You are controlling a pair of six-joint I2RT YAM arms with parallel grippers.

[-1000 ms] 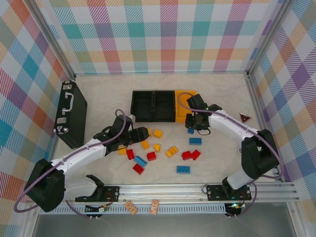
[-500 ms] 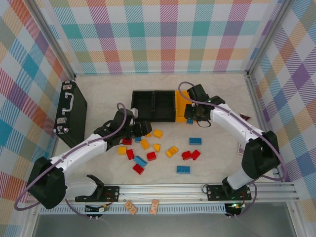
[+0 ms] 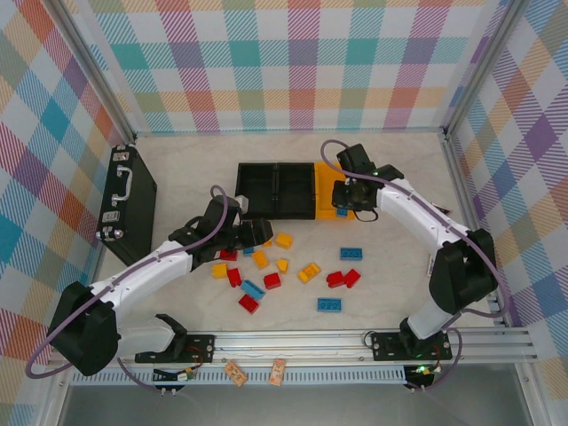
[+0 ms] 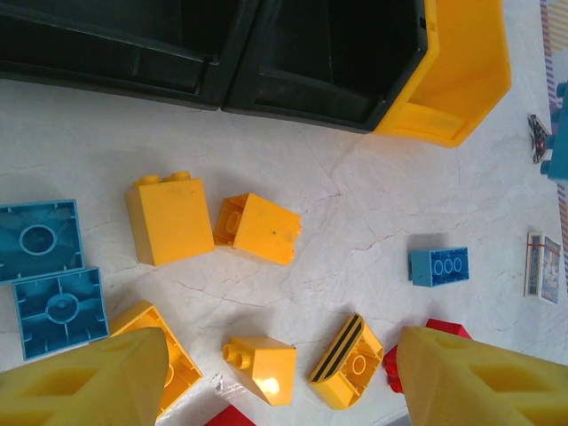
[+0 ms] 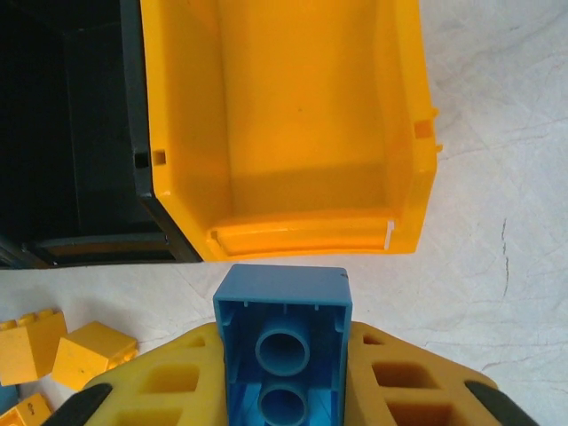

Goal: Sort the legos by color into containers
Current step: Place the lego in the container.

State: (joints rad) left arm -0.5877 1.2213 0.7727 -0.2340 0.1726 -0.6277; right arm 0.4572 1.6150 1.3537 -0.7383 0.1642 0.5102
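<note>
Right fingers (image 5: 209, 390) clamp blue lego (image 5: 282, 306) near bare orange-yellow bin (image 5: 417, 133).

Bright, even light falls from above in the overhead view; the pale marbled tabletop (image 3: 195, 169) carries only faint, soft shadows under the arms (image 3: 151, 266). From the left wrist, a small glossy yellow-orange studded brick (image 4: 260, 368) bears a white glare spot; the yellow plastic fingers (image 4: 80, 382) look soft. From the right wrist, the black plastic bin (image 5: 80, 133) is murky, the orange-yellow plastic bin (image 5: 293, 115) evenly lit, the blue plastic brick (image 5: 284, 346) slightly blurred.
</note>
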